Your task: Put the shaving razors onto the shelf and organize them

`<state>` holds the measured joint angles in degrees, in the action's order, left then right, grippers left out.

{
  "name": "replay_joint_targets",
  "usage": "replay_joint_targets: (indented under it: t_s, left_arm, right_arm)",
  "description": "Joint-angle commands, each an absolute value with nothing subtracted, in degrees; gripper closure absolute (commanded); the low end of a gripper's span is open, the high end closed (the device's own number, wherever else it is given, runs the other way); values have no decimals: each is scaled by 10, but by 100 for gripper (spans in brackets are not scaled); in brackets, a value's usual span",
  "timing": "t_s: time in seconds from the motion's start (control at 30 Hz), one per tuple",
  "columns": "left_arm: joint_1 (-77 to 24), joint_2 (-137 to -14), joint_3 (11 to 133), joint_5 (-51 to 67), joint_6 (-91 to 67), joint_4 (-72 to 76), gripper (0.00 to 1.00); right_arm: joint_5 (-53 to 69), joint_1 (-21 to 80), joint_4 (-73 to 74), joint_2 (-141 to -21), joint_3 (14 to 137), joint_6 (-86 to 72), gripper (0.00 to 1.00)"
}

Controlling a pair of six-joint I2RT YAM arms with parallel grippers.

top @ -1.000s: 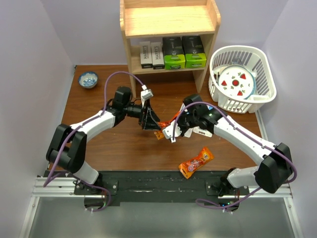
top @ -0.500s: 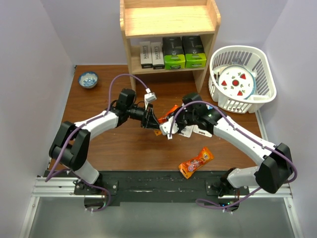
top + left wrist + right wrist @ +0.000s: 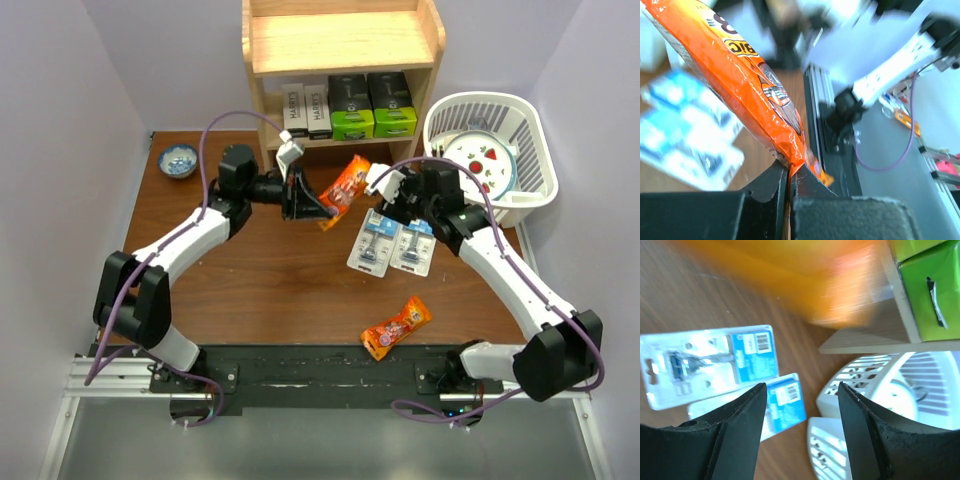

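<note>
My left gripper is shut on the bottom end of an orange glossy packet marked BIC and holds it in the air in front of the shelf. My right gripper is open and empty, just right of the packet. Two clear blister cards with blue headers lie flat side by side on the table below it. On the shelf's lower board stand two HARRY'S boxes and two black boxes with lime-green ends.
A second orange packet lies near the front edge. The white slatted basket with a plate inside stands right of the shelf, close to my right wrist. At the back left sits a small blue bowl.
The left gripper shut on the orange packet and carried it up toward the shelf. The right gripper opened, let the packet go and drew back right. The two blister cards now show.
</note>
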<state>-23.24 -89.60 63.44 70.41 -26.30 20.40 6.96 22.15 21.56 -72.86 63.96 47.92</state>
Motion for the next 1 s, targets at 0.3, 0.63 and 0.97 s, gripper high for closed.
replay_joint_targets:
  t_s: [0.3, 0.63, 0.97]
  left_arm:
    - [-204, -947, 950, 498, -418, 350, 100]
    - [-199, -1047, 1121, 240, -455, 245, 100]
    - [-159, -1106, 1172, 224, -457, 228, 100]
  right_arm:
    - [64, 227, 258, -778, 714, 319, 38]
    - [66, 227, 274, -825, 759, 258, 39]
    - [62, 227, 267, -825, 743, 234, 39]
